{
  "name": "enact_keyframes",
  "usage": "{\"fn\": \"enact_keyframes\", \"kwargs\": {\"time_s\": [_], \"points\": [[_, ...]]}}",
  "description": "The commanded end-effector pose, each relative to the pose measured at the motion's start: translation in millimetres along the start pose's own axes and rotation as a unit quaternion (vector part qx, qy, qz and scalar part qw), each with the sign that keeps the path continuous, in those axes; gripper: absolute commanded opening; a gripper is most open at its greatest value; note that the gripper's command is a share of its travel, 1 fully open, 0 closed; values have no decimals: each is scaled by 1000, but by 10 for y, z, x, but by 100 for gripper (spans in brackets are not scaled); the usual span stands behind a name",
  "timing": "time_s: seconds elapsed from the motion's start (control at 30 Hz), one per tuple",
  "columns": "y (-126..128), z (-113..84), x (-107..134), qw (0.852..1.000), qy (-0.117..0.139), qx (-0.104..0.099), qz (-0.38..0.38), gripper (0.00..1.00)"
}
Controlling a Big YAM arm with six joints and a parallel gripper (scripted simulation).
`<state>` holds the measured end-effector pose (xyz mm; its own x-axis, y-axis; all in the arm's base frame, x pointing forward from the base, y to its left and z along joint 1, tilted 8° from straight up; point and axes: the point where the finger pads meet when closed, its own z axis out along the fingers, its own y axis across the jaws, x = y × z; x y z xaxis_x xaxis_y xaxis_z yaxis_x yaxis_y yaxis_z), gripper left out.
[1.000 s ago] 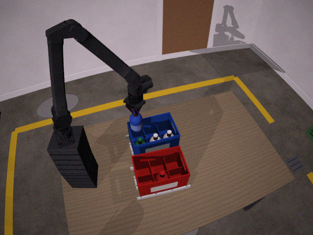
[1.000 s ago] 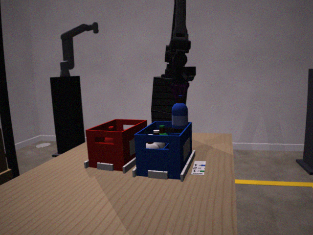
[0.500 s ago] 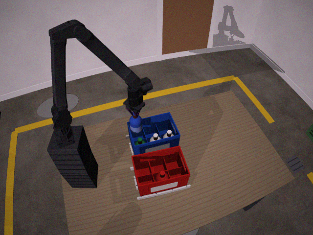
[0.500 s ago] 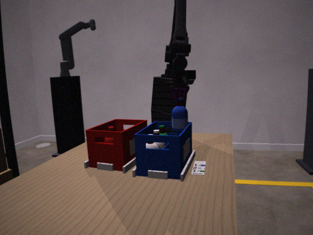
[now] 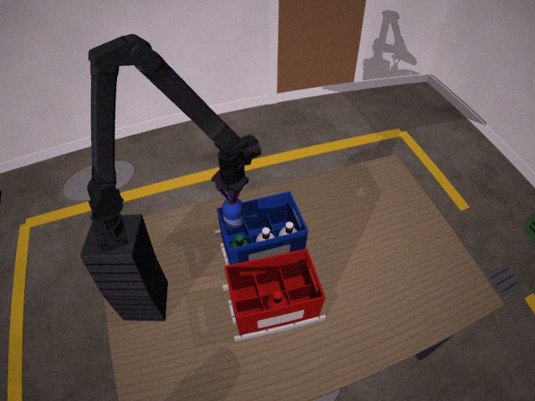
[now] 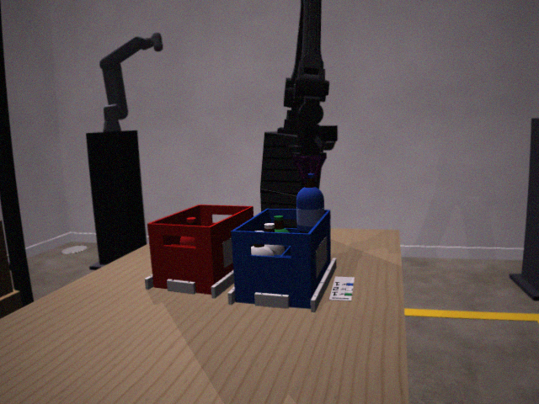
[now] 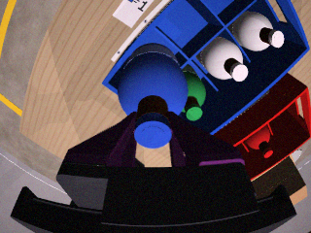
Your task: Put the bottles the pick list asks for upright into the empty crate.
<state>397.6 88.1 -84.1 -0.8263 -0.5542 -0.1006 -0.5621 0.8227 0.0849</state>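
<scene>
A blue bottle [image 5: 233,211] [image 6: 310,199] [image 7: 153,83] hangs upright from my fingers [image 5: 222,191] [image 6: 302,162], which are partly open and closed around its neck, in the far-left compartment of the blue crate [image 5: 298,243] [image 6: 269,278] [image 7: 258,93], as seen from the top view. Its lower body is below the rim, its shoulder above; I cannot tell whether its base touches the crate floor. Room toward the crate's left and far edges looks tight from my post. Far-middle and far-right compartments stand open. A green bottle [image 5: 239,241] [image 6: 279,225] [image 7: 194,92] occupies near left, a white bottle [image 5: 265,236] [image 6: 276,249] [image 7: 222,58] near middle and a second white bottle [image 5: 287,231] [image 6: 261,251] [image 7: 253,31] near right. Just nearer on the bench [image 5: 389,259] [image 6: 261,356] [image 7: 73,58], the red crate [image 5: 246,321] [image 6: 183,265] [image 7: 279,158] holds a red bottle [image 5: 277,299] [image 6: 188,240] [image 7: 259,139] in its near-middle compartment. Both crates sit level between white strips [image 5: 281,327] [image 6: 324,284] [image 7: 146,29] along their lower edges. The pick list [image 6: 342,288] [image 7: 128,12], right of the blue crate in the exterior view, shows one blue, two white and one green.
</scene>
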Motion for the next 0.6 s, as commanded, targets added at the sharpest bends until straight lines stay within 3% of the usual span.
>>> {"fn": "enact_keyframes", "kwargs": {"time_s": [0.0, 0.1, 0.2, 0.27, 0.3, 0.43, 0.57], "points": [[-30, -95, -167, 1000, -24, 12, -1, 0], [-46, -102, -228, 999, -30, 14, -2, 0], [-34, 26, -185, 1000, -20, 10, -1, 0], [-34, 26, -185, 1000, -20, 10, -1, 0], [-73, -79, -243, 999, -33, 16, -1, 0], [-69, -56, -309, 999, -37, 17, -3, 0], [-52, 112, -205, 1000, -21, 10, 0, 0]]}}
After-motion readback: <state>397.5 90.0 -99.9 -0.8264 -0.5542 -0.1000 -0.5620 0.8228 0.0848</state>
